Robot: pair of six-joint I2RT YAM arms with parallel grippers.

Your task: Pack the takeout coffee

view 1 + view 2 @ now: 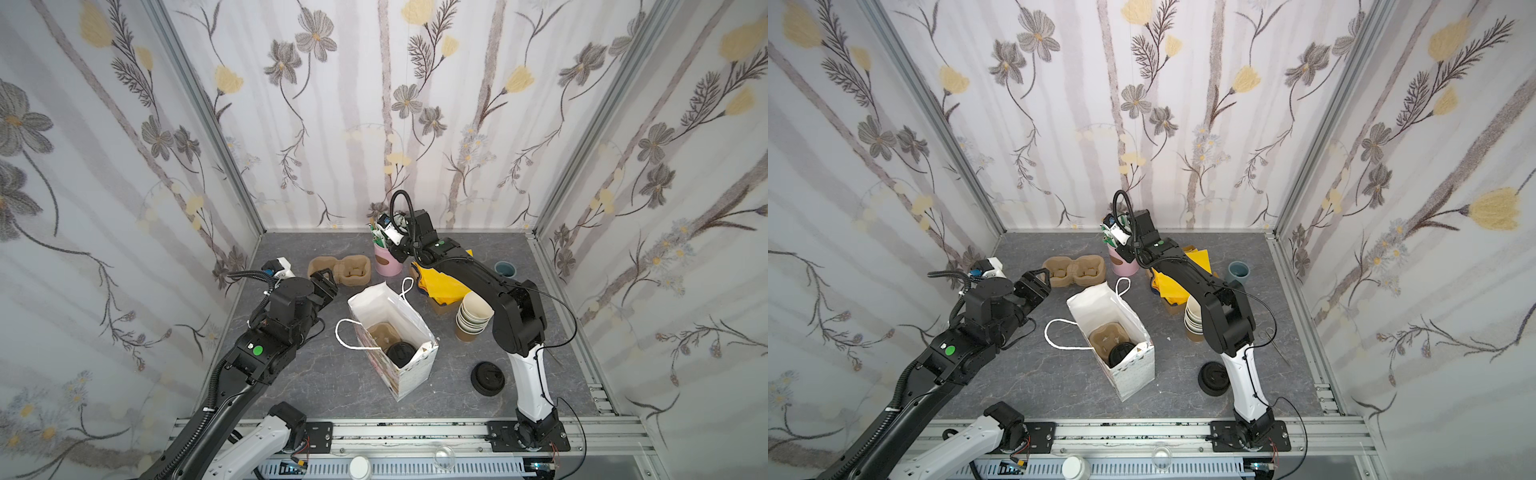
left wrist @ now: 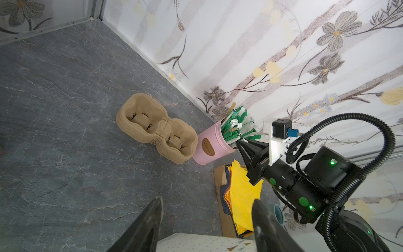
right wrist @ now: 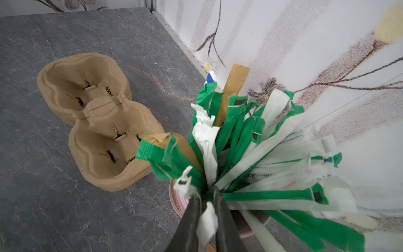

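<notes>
**Takeout coffee in the bag, with both hands.** The takeout coffee [image 1: 401, 353] is shown upright inside the open paper bag [image 1: 374, 301], seated in a pulp carrier tray [image 1: 380, 332] at the bag's bottom. Only its black sip lid is exposed, and the cup's side is hidden by the bag wall. The bag stands near the middle of the desk [image 1: 316, 374].

The cup is judged to be light and thin-walled, and easily crushed by a hard squeeze. Whether it is filled cannot be told. The press-fit lid is judged liable to pop off if it is lifted by the lid alone. A hold is best taken on the paper wall just under the lid rim, where the cup is stiffest, and the cup is best kept upright.

The right hand [image 3: 206, 193] is reached into the pink canister [image 2: 209, 148] at the back wall, with its fingers pinched on a white sachet [image 3: 208, 222]. The left hand [image 2: 207, 200] is held spread and empty, beside the bag and near a spare carrier tray [image 2: 157, 128].
</notes>
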